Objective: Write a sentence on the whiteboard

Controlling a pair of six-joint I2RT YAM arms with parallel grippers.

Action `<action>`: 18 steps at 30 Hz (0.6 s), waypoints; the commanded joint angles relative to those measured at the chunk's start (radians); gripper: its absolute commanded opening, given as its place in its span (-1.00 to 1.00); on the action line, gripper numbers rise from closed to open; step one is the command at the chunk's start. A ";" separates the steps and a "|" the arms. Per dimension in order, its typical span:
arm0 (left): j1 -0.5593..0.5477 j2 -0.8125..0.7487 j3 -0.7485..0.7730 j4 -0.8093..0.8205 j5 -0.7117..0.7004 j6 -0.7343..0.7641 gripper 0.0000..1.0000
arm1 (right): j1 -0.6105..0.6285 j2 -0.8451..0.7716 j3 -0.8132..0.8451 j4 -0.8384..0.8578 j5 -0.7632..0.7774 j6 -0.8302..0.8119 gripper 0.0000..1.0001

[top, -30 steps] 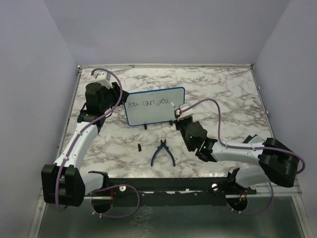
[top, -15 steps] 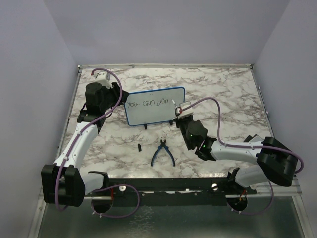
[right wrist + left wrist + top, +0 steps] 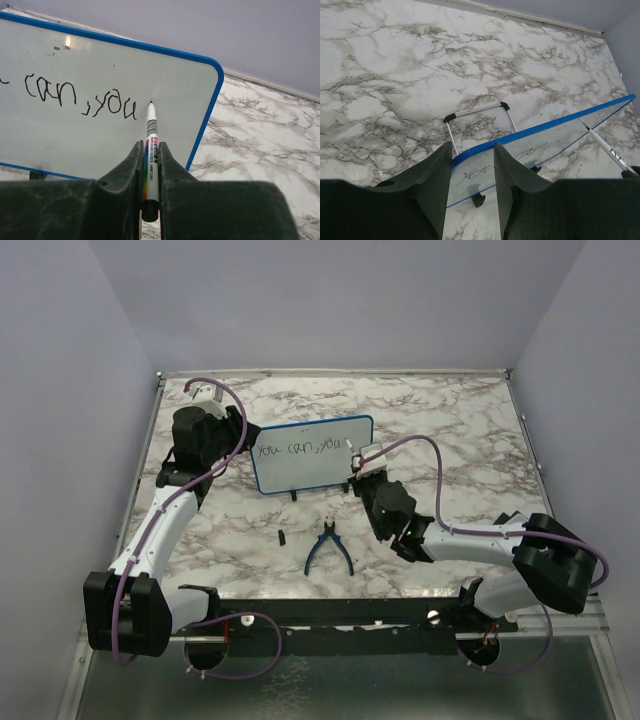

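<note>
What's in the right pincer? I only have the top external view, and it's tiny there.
Observer: The right pincer is shut on a white marker, cap off, tip toward the whiteboard.
Operator: Where's the tip relative to the writing?
Observer: Just right of the sentence, whose last word there is "you". I can't tell whether the tip touches the board.
Operator: And the left pincer?
Observer: The left pincer has its fingers on either side of one end of the board's blue top edge. Whether they squeeze it is unclear.
</note>
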 commanded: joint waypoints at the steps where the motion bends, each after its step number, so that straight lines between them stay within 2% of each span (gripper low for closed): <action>1: -0.004 -0.018 -0.014 -0.006 0.032 0.005 -0.20 | -0.007 0.021 0.027 0.021 0.007 0.004 -0.99; 18: -0.004 -0.017 -0.012 -0.005 0.034 0.006 -0.20 | -0.007 -0.003 -0.023 -0.080 0.010 0.097 -0.99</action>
